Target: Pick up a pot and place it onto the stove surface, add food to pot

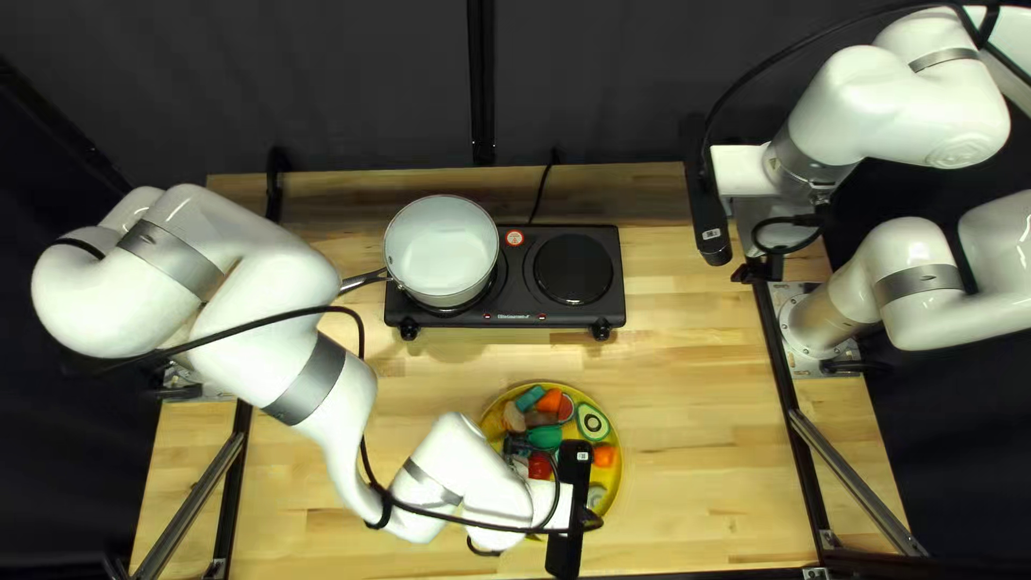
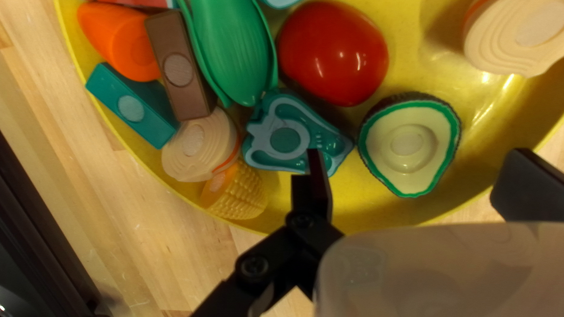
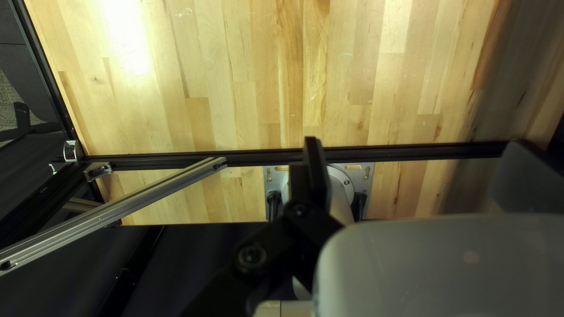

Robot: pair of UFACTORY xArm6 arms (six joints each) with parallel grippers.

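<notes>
Over the near side of the wooden table (image 1: 698, 430), my left arm (image 1: 269, 290) bends low, and its gripper (image 1: 569, 516) points down at the yellow bowl (image 1: 616, 483). Its two fingers are spread wide, one tip by a teal toy (image 2: 285, 140), with a cut avocado (image 2: 407, 144) just ahead, between them. A shiny red tomato (image 2: 332, 53) sits in the bowl too. My right arm (image 1: 924, 102) is up high at the far right, and its gripper (image 1: 711, 220) points down with its fingers spread and just air in between. The white pot (image 1: 440, 247) sits on the left ring of the black stove (image 1: 522, 290), with its handle poking out to the left. The table has light and dark stripes. A black rail (image 1: 779, 371) and a slanted silver bar (image 1: 858, 483) are on its right side, and a dark curtain (image 1: 322, 86) hangs behind
</notes>
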